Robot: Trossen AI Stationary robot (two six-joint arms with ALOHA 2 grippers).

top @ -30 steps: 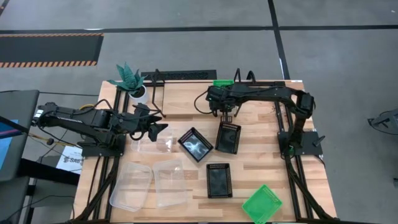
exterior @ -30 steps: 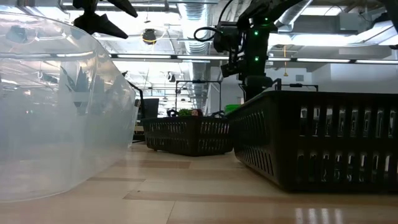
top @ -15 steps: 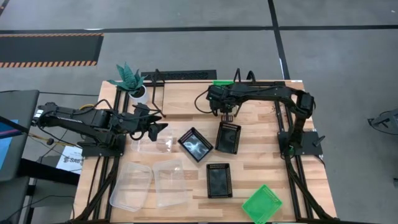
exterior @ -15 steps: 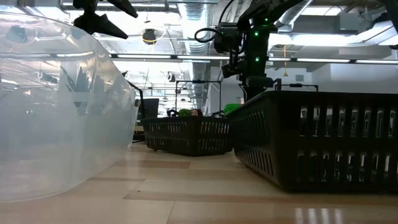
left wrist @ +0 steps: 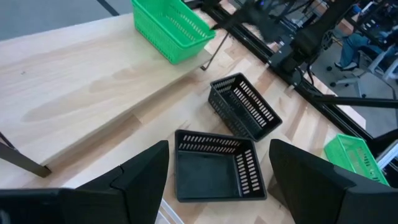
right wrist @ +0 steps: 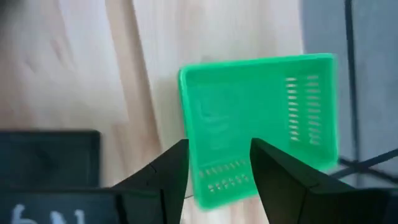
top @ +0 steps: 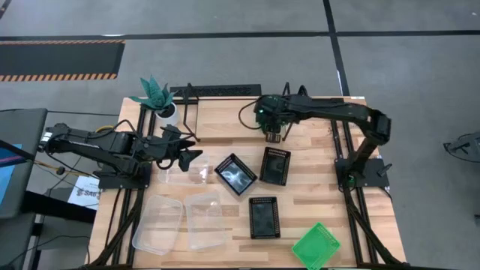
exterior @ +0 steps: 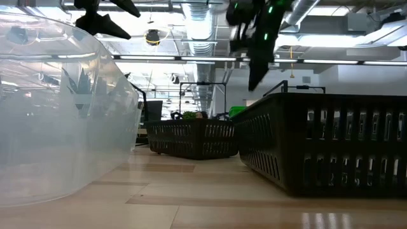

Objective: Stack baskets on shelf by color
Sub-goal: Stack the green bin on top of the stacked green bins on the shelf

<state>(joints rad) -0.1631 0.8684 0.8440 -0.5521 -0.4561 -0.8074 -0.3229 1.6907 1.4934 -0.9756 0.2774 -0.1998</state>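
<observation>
Above shelf (top: 225, 120) edge, right end effector (top: 273, 136), parted

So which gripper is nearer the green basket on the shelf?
Right. The right gripper hangs just beside the green basket on the shelf; the left gripper sits across the table, open, over the clear trays.

Two arms of dark, near-black segmented links joined by rounded joints, each rising from a black base plate bolted to black rails along the counter edge. Right arm (top: 330, 112): black cable looped near the wrist, small green indicator lights glowing on the wrist housing, gripper (right wrist: 214, 165) with two dark, flat, tapering fingers (right wrist: 165, 177). Left arm (top: 97, 146): same dark finish, gripper (left wrist: 217, 180) with two broad, wedge-shaped matte black fingers (left wrist: 140, 177).
</observation>
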